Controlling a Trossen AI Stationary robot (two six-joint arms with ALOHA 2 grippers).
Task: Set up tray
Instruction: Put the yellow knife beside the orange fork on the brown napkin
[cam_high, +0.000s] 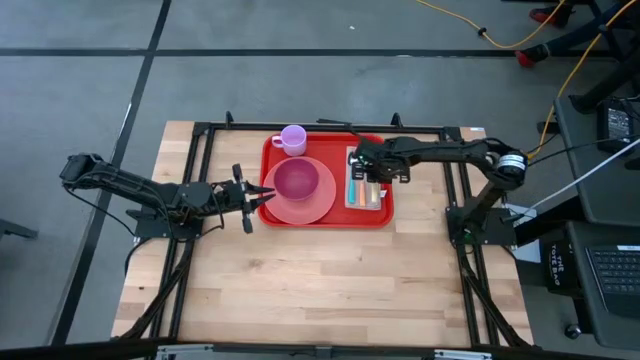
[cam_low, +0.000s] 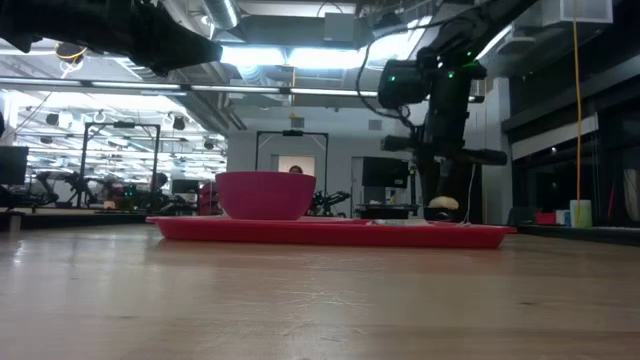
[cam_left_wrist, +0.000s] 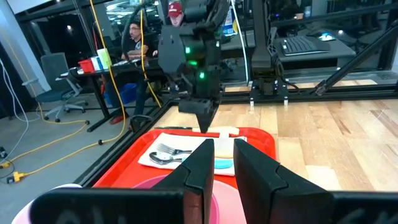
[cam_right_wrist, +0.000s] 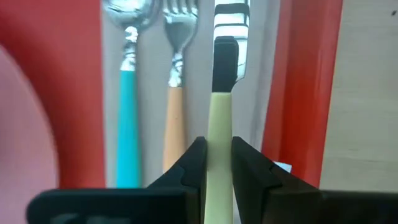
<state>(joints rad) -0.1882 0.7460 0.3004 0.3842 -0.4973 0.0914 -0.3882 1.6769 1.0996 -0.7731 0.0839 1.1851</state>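
The tray (cam_high: 378, 219) is seen lying flat on the table (cam_high: 320, 290), between the two grippers. On it a plate (cam_high: 318, 211) is set with a bowl (cam_high: 297, 179) on top, a cup (cam_high: 293, 139) stands at the far rim, and a napkin (cam_high: 378, 203) with three pieces of cutlery is laid at the side nearer the right arm.

The right gripper (cam_right_wrist: 217, 165) is held low over the napkin, its fingers (cam_right_wrist: 194, 163) pinching the pale handle of a knife (cam_right_wrist: 219, 134). The knife lies along the napkin and runs forward between the fingers. Just beside it, on the plate's side of the fingers, a fork (cam_right_wrist: 174, 93) with an orange handle is laid, and beyond that a spoon (cam_right_wrist: 127, 118) with a teal handle. The tray's rim is seen on the fingers' other side, then bare wood.

The left gripper (cam_left_wrist: 224, 163) is held at the tray's opposite edge, its fingers (cam_left_wrist: 199, 168) close together with a narrow gap between them and nothing gripped. The plate's rim lies just ahead of the fingertips, and the right gripper is seen farther off, straight in front.

A seated person (cam_left_wrist: 134, 37) is seen at a desk beyond the table.
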